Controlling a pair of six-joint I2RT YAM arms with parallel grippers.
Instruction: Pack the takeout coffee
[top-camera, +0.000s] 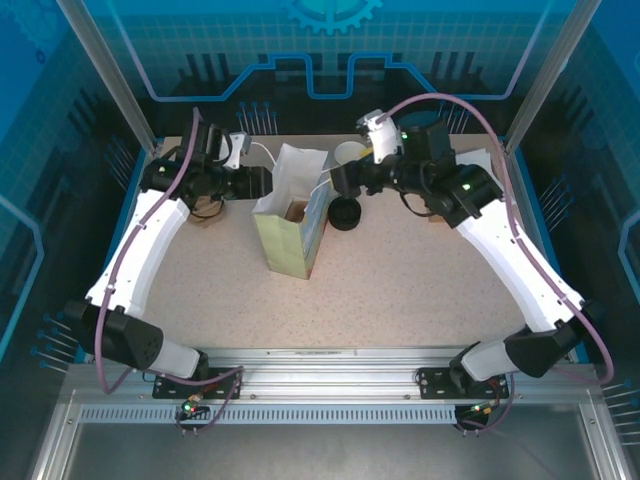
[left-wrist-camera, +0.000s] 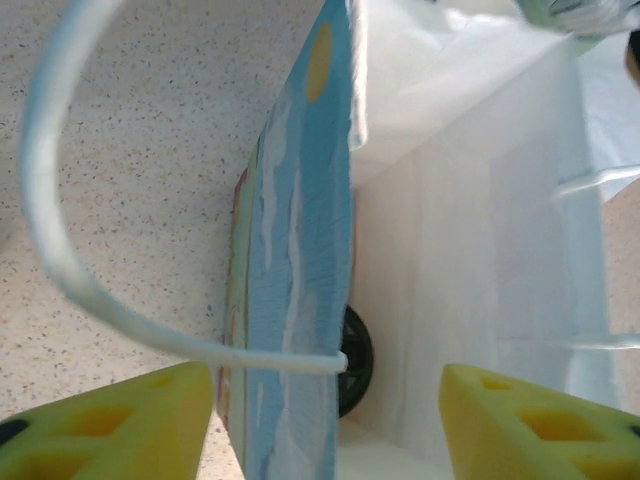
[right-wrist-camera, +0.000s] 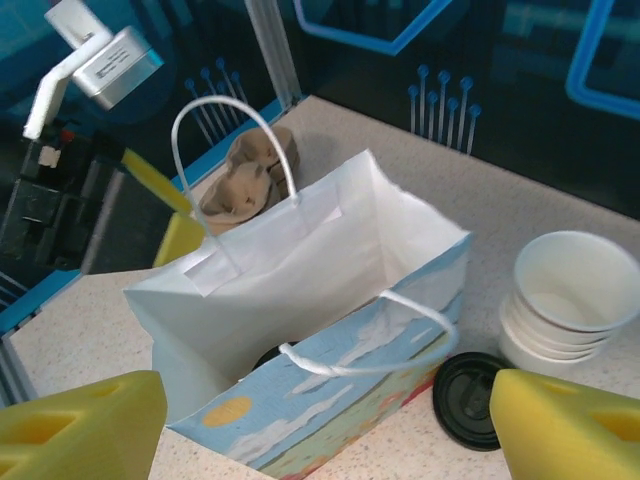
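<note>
Left gripper (left-wrist-camera: 325, 405): jaws spread, nothing pinched. Its yellow fingers (left-wrist-camera: 110, 425) straddle the printed wall of the paper bag (left-wrist-camera: 300, 260), one outside it and one over the white interior.

Right gripper (right-wrist-camera: 325, 430): jaws spread wide and empty, hovering above the bag's right rim.

Takeout coffee (left-wrist-camera: 357, 360): inside the bag, low down against the printed wall. Only a sliver of its black lid shows. The bag wall hides the cup's sides, and part of the lid is cut off behind it. The lid's round face appears turned toward the bag's mouth, so the long axis looks upright. Any tilt cannot be judged.

The bag handle (left-wrist-camera: 60, 250) loops across the left wrist view, blurred.

Arms, top view: both reach forward and bend inward toward the bag. The left wrist is at the bag's left rear, the right wrist at its right rear.

A loose black lid (right-wrist-camera: 465, 395) lies just right of the bag, with a stack of white cups (right-wrist-camera: 565, 300) near it. A brown pulp tray (right-wrist-camera: 250, 175) sits at the bag's left, partly hidden by it.
</note>
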